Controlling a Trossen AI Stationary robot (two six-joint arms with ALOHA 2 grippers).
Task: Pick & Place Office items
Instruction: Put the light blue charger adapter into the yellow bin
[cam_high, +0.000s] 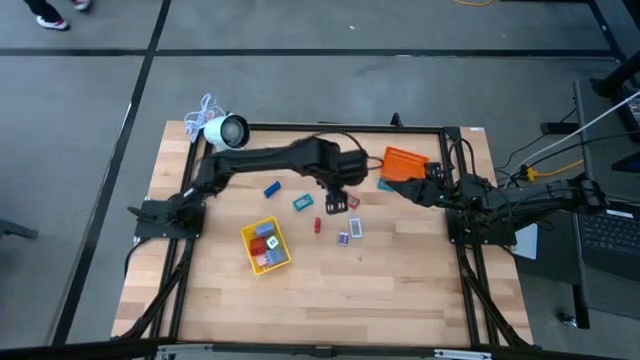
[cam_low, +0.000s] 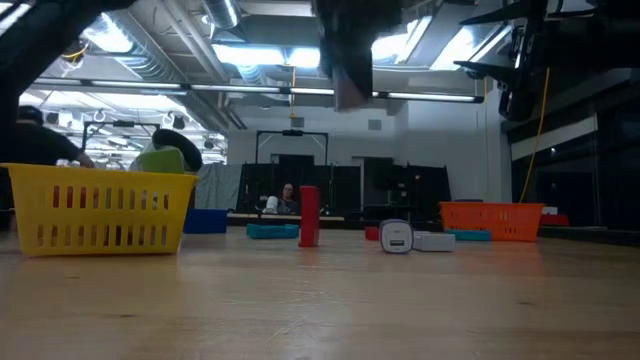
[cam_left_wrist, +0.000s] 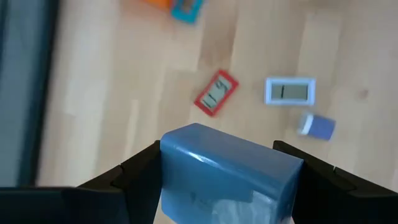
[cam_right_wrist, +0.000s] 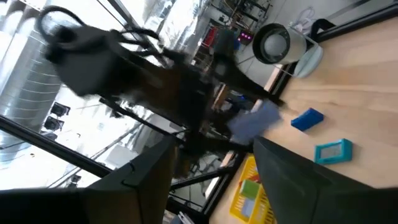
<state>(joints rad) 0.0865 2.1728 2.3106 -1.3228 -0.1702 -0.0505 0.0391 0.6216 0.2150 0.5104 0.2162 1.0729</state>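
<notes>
My left gripper (cam_high: 335, 197) hangs over the middle of the table, shut on a grey-blue block (cam_left_wrist: 227, 177); the low view shows that block (cam_low: 348, 88) high above the wood. Below it lie a red piece (cam_left_wrist: 216, 93), a light-framed piece (cam_left_wrist: 290, 91) and a small blue piece (cam_left_wrist: 316, 126), each flat on the table. A blue block (cam_high: 271, 188) and a teal piece (cam_high: 303, 202) lie further left. The yellow tray (cam_high: 265, 246) holds several pieces. My right gripper (cam_right_wrist: 217, 186) waits open at the right, beside the orange tray (cam_high: 405, 162). My left gripper pinches the grey-blue block between its two fingers, one on the block's left side (cam_left_wrist: 165, 171) and one on its right side (cam_left_wrist: 297, 186). The fingers come from above, pointing steeply down. The block is lifted clear of the table.
A white round device with a cord (cam_high: 225, 130) sits at the far left corner. A red piece (cam_low: 308, 215) stands upright mid-table, with a white piece (cam_low: 396, 237) beside it. Bare wood stretches along the near edge (cam_high: 380, 300). People show in the room beyond.
</notes>
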